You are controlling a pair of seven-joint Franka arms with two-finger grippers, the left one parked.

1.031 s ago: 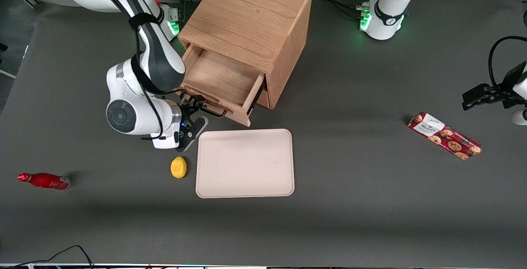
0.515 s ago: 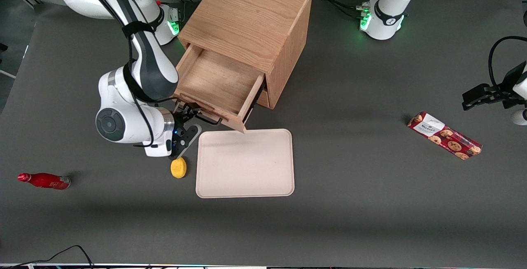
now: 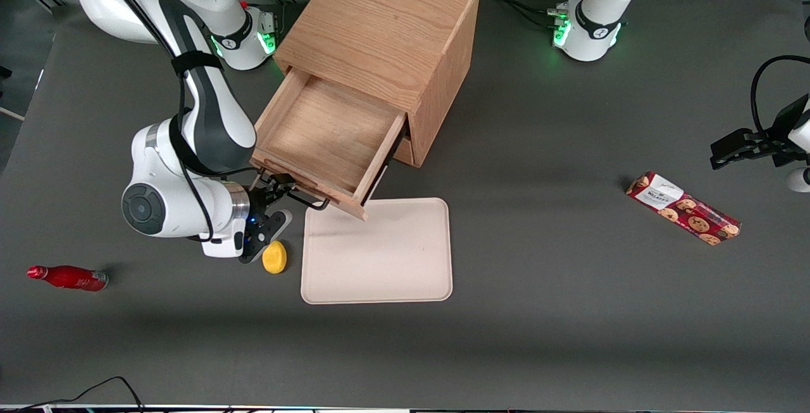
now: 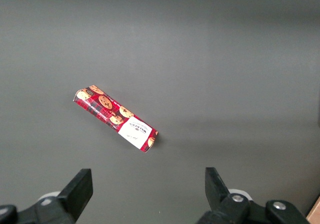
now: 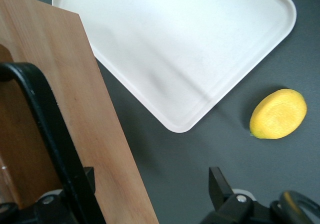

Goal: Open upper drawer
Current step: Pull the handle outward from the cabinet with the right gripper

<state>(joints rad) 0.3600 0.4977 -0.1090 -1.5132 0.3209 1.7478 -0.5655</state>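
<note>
A red tartan cookie packet (image 4: 116, 119) with a white label lies flat and slantwise on the plain grey bench (image 4: 225, 59). Two dark fingers (image 4: 75, 191) of the parked arm's claw stand well apart, nearer the camera than the packet.

Right arm reaches down from upper left of the front view, forearm angled toward frame centre-left, wrist bent low at mid-left. Gripper (image 3: 273, 193) sits at the wrist's inner end, pointing toward frame centre. Its fingers (image 5: 218, 185) stand parted, a dark bar between them.
</note>
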